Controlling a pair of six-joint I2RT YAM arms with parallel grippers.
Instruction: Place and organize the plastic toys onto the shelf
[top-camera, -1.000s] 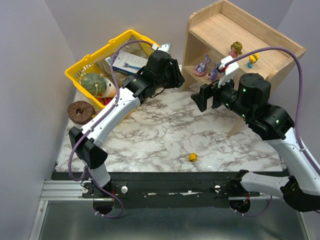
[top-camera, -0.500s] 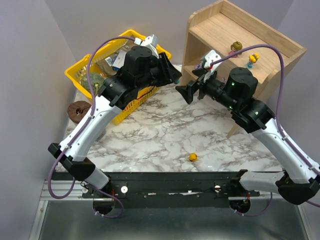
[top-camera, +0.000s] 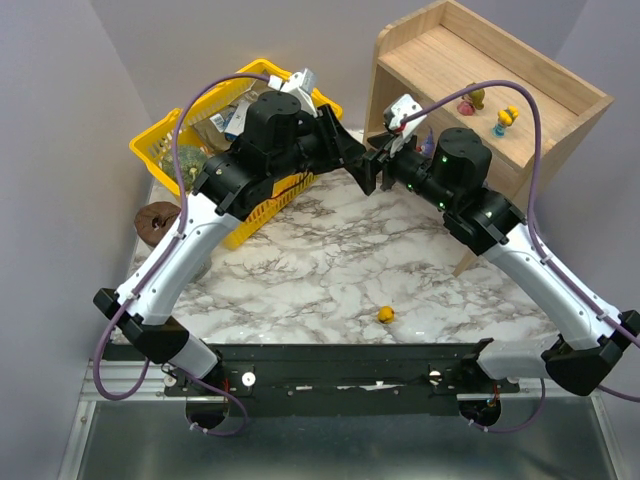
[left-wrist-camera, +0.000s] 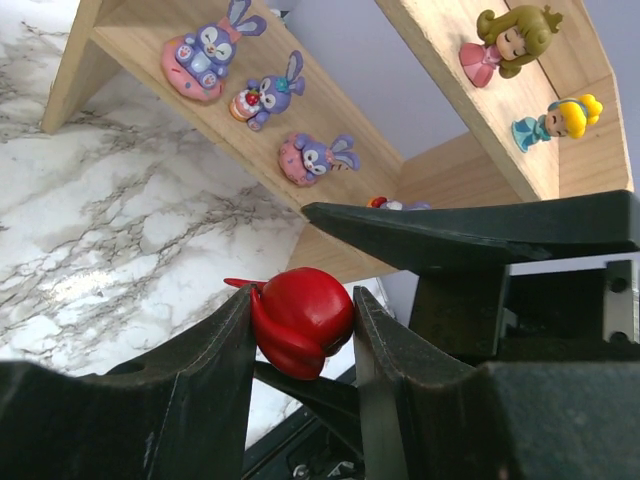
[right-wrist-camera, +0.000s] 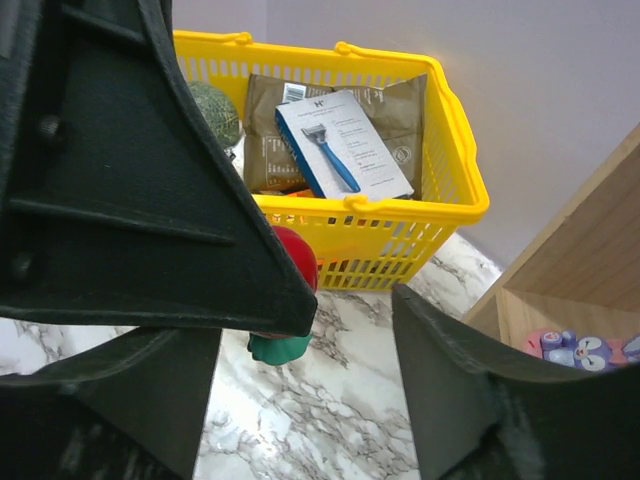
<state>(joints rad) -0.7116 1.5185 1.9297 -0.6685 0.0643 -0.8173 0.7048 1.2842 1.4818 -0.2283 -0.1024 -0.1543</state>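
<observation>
My left gripper (left-wrist-camera: 298, 296) is shut on a round red toy (left-wrist-camera: 305, 322), held above the table in front of the shelf (top-camera: 480, 70). In the right wrist view the red toy (right-wrist-camera: 299, 257) shows a green base, half hidden behind a left finger. My right gripper (right-wrist-camera: 300, 400) is open, tip to tip with the left gripper (top-camera: 362, 166), one finger on each side of the toy and apart from it. Three purple long-eared toys (left-wrist-camera: 268, 95) stand on the lower tier. Two small dolls (left-wrist-camera: 500, 45) stand on the upper tier. A yellow toy (top-camera: 385, 314) lies on the marble near the front edge.
A yellow basket (top-camera: 185, 135) with grocery packets and a green gourd (right-wrist-camera: 215, 110) stands at the back left. A brown round object (top-camera: 160, 221) sits at the table's left edge. The shelf's side panel (top-camera: 470, 255) reaches down to the table on the right.
The left arm rose and turned a little with the red toy. The right arm moved left to meet it, and its jaws have narrowed a little.
</observation>
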